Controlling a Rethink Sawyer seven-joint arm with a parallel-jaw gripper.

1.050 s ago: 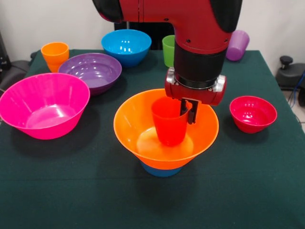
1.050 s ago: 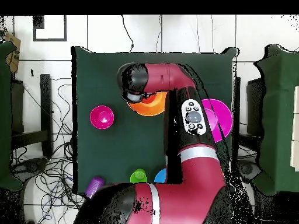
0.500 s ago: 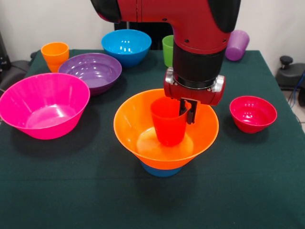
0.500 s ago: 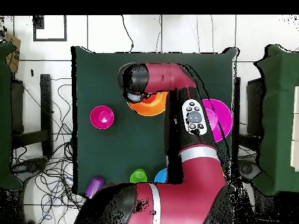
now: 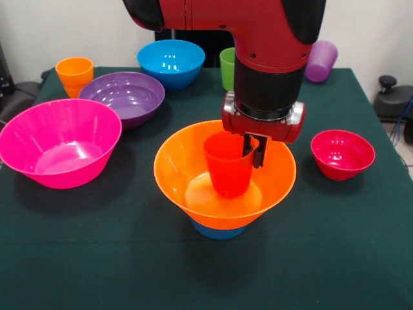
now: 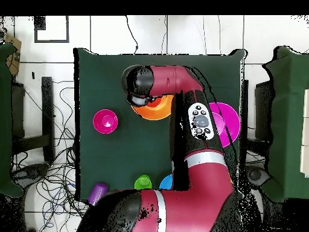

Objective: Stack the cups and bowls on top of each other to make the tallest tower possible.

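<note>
Fingers (image 5: 257, 152) clamped on right rim of red-orange cup (image 5: 228, 165), cup upright inside large orange bowl (image 5: 193, 187), bowl seated on small light-blue bowl (image 5: 218, 232) on tabletop (image 5: 97, 258). Small red bowl (image 5: 342, 154) nearby, apart.

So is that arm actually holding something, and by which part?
Yes: the gripper pinches the red-orange cup by its rim, on the side facing the small red bowl.
</note>
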